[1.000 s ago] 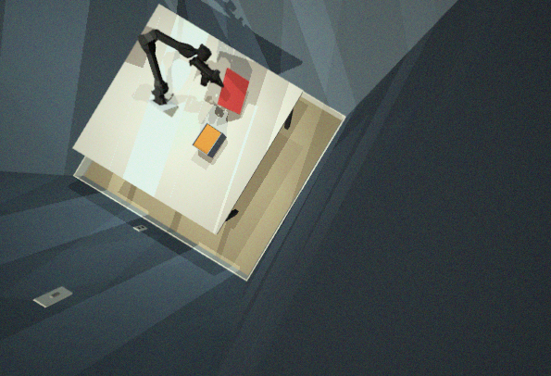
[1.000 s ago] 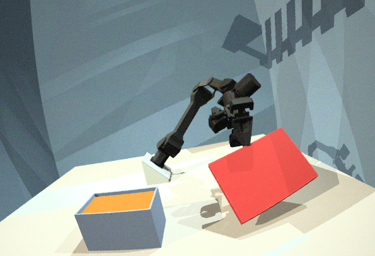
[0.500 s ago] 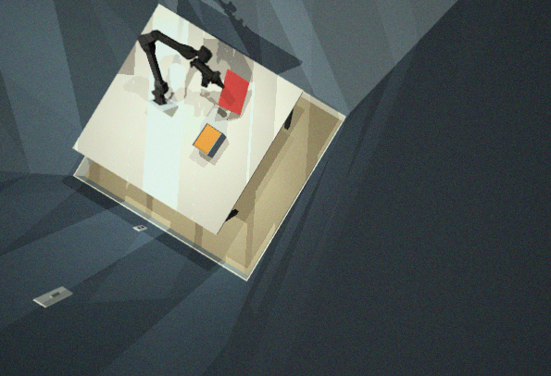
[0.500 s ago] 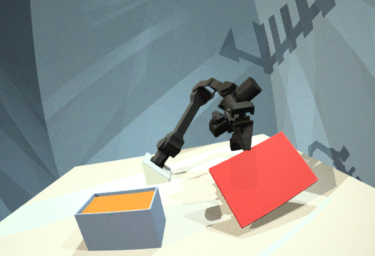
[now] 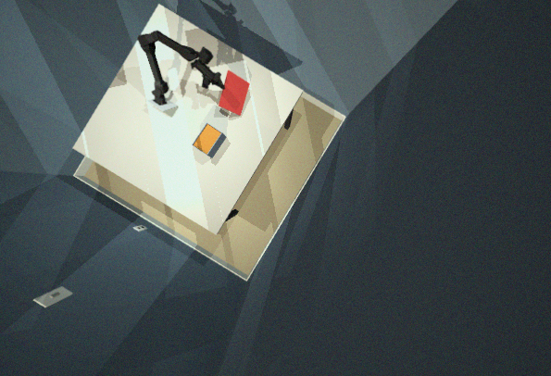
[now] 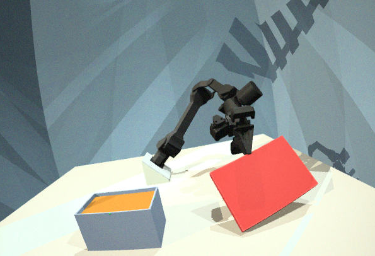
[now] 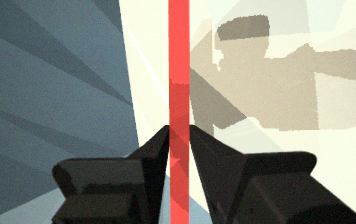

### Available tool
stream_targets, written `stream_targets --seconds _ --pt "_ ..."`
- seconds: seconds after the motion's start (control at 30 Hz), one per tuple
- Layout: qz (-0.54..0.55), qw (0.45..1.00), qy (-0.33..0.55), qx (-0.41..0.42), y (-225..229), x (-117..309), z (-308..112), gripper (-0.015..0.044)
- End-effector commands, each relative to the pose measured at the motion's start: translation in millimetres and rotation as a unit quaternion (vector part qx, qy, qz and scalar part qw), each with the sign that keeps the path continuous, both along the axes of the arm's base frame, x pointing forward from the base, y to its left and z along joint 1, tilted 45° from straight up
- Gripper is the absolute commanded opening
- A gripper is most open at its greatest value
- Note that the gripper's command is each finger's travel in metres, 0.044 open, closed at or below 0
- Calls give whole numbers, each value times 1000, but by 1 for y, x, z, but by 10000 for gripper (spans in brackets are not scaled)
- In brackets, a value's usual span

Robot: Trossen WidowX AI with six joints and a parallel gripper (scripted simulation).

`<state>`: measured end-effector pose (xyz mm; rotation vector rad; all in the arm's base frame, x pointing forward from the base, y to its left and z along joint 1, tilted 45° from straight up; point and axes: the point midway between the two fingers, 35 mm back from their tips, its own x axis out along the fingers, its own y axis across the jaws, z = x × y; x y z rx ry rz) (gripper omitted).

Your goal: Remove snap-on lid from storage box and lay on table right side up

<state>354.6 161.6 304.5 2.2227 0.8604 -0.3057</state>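
The red lid [image 5: 234, 94] [image 6: 264, 186] is off the box and tilted steeply, its broad red face turned to the exterior view. My gripper [image 5: 223, 86] [image 6: 248, 153] [image 7: 179, 129] is shut on one edge of the lid. In the wrist view the lid [image 7: 179, 50] shows edge-on as a red strip between the fingertips. Its lower corner is low over the table; whether it touches is unclear. The blue-grey storage box [image 5: 217, 145] [image 6: 121, 231] stands upright and open, with an orange inside [image 5: 207, 138] [image 6: 121, 202]. The lid's far face is hidden in the exterior view.
The white table [image 5: 128, 134] [image 6: 188, 243] carries the arm's pale base [image 5: 166, 107] [image 6: 156, 176], behind the box in the exterior view. The table's edge shows left of the lid in the wrist view. Shadows lie under the lid and arm.
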Motion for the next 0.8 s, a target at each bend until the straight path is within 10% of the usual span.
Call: stream_targets --seconds 0.0,0.77 --pt "-7 1000 -2 1 0 2 -1 0" --pt "-7 1000 -2 2 13 1 -14 0"
